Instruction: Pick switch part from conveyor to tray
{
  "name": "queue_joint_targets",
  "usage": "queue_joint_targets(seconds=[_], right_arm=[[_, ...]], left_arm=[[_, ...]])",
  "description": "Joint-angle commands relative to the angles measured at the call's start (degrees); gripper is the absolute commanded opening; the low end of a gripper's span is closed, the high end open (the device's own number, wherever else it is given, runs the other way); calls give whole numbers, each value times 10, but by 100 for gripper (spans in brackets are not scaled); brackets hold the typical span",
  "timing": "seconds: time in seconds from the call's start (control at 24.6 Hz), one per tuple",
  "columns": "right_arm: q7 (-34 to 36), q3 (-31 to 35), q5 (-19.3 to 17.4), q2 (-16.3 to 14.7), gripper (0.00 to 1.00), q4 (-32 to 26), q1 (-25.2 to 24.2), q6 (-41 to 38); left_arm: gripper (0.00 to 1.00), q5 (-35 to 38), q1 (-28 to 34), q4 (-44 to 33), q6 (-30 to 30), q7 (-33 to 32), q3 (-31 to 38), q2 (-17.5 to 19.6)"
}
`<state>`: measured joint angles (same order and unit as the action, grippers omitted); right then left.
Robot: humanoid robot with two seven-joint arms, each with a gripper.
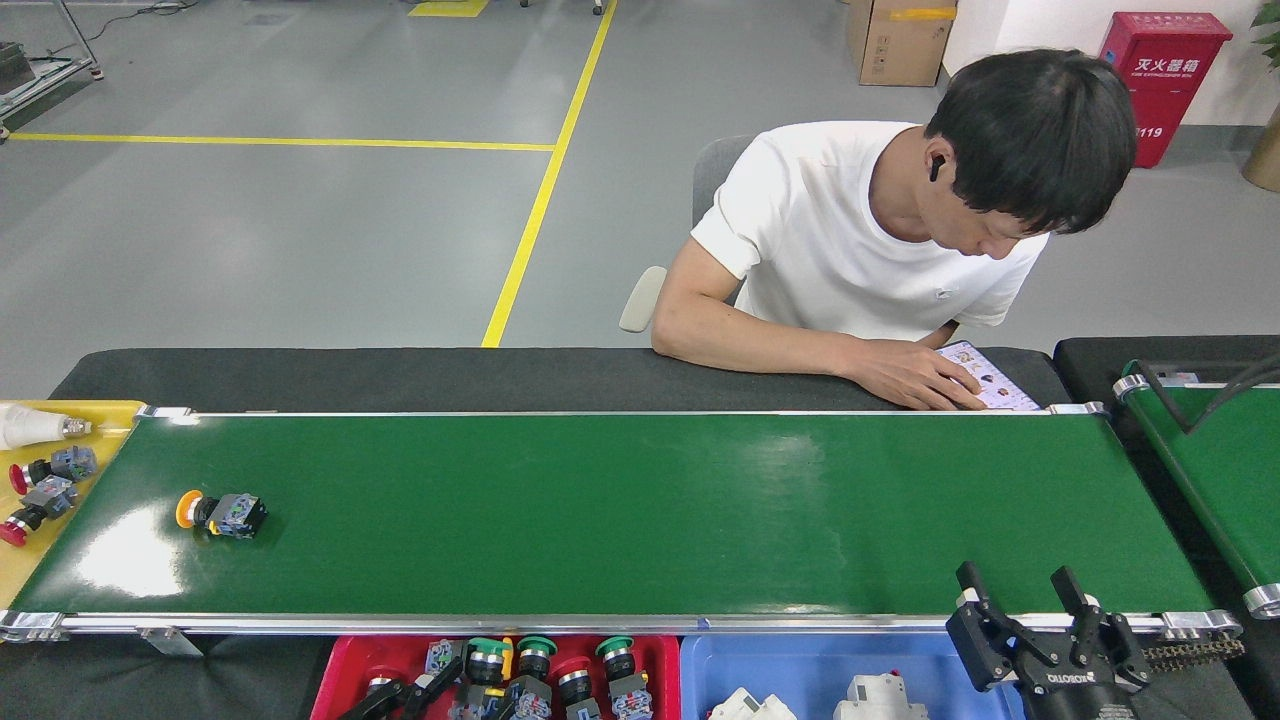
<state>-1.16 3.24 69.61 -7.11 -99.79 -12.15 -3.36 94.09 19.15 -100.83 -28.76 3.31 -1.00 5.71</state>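
Nearest, at six o'clock on the bottom edge, the red tray holds a cluster of switch parts with green, red and yellow caps; the left gripper reaches into it from seven o'clock, dark and partly cut off by the edge, so whether its jaws are parted or closed cannot be told. Just beside it at five o'clock sits a blue tray with white parts in it. At four o'clock the right gripper stands over the conveyor's near rail, its two black fingers spread apart and gripping nothing. Beyond the trays runs the conveyor, a glossy green belt between silver rails. On it at nine o'clock lies one switch part on its side, yellow cap pointing left. Past the belt's left end a yellow tray carries red-capped parts. At one o'clock a person in a white shirt leans on the far black table, one hand on a tablet.
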Motion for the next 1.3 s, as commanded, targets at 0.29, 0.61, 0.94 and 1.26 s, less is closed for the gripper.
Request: queue_joint_targets(seconds=[0.29,0.61,0.94,1.26], right_arm=[[32,-51,-4,-23,100,-16,1,19],[34,-48,-4,2,100,-16,8,18],[33,-47,-4,1,100,-8,29,16],[33,-22,-5,2,100,-16,22,17]], left_arm=[[100,-31,-9,-3,21,-8,195,-84],[100,-104,-25,36,26,-34,275,-76],[100,-108,-24,47,23,-28,314,-76],[100,-111,-39,38,49,-28,289,-64]])
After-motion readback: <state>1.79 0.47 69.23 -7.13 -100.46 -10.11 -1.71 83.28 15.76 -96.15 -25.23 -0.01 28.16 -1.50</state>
